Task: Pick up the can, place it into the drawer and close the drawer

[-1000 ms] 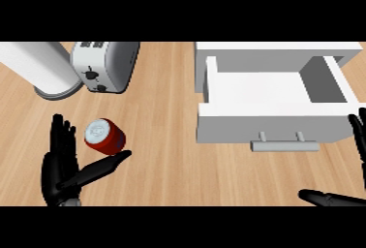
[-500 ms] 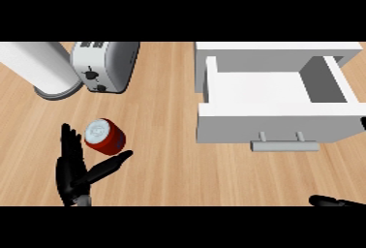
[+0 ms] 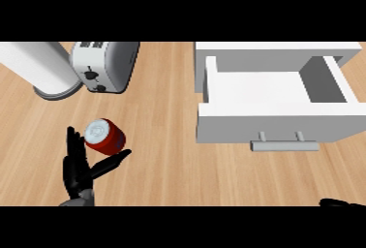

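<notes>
Left hand (image 3: pixel 79 170) low at the left edge: open, fingers (image 3: pixel 71 145) straight and pointing away, thumb (image 3: pixel 113 160) spread out to the right, nothing curled, nothing held. Right hand (image 3: pixel 342 203) is only a dark sliver at the lower right edge, so I cannot tell its state. The can (image 3: pixel 106 137) stands on the wooden counter (image 3: pixel 172 164) in the fork between the left fingers and thumb, red wall, silver lid up. The fingers are right along its left side and the thumb tip just below its right side; contact is likely but I can't confirm it. Judgement on handling: small metal can, rigid, probably light, with a smooth painted wall that could slip. It is round and will roll if tipped, but it is not fragile. Best hold is across the mid wall, fingers on one side and thumb opposite, below the lid rim; keep it upright, don't pinch the lid edge. Beyond and to the right, well apart from the can, the white drawer (image 3: pixel 271 127) is pulled open with its interior bare, handle (image 3: pixel 283 145) on the front facing the robot. That is a long sideways carry, so the grasp should be set before lifting. Farthest back on the left are a toaster (image 3: pixel 106 65) and a white cylinder (image 3: pixel 36 65) just beside it, both off the path.
</notes>
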Motion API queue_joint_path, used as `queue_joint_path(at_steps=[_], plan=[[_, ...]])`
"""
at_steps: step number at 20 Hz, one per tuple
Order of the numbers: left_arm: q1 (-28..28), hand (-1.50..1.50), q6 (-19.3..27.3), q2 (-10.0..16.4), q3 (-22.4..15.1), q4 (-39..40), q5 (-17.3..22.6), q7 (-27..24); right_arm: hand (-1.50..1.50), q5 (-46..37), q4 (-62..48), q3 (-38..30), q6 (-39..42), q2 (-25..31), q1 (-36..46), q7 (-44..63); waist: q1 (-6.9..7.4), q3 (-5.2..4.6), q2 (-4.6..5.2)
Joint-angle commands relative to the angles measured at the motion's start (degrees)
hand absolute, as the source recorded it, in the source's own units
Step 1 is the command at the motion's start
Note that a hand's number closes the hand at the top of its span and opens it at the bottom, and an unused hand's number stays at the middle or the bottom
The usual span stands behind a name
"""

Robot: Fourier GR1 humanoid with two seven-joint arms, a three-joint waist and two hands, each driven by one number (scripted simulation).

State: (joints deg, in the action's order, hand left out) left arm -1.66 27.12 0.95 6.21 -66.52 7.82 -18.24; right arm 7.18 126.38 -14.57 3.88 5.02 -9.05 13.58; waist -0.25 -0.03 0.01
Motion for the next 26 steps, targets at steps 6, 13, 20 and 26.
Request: queue_joint_path(at_steps=[6, 13, 20, 26], plan=[[-2.2, -1.5, -1.5, 0.4, 3.0, 7.9, 4.3, -5.2, -1.5, -0.2, 1.3, -0.4, 1.1, -0.5, 0.5, 1.3, 0.16, 0.02, -0.04], [-12.0, -1.5, -8.4, 5.4, 8.6, 24.5, 7.5, -12.5, -1.5, 0.1, 2.4, -1.0, 2.4, -1.0, -0.5, 1.9, -0.04, 0.01, 0.02], [-18.4, -1.5, -8.5, 3.8, 8.1, 33.0, 6.8, -16.8, -1.5, -1.5, 1.9, -1.0, 1.7, -0.6, 1.9, 2.9, -0.11, 0.0, 0.05], [-21.7, 1.5, -14.8, 5.1, 7.9, 37.2, 7.4, -17.2, -1.5, -2.4, 0.8, -0.4, 2.0, -1.4, 2.0, 1.5, -0.06, 0.01, 0.03]])
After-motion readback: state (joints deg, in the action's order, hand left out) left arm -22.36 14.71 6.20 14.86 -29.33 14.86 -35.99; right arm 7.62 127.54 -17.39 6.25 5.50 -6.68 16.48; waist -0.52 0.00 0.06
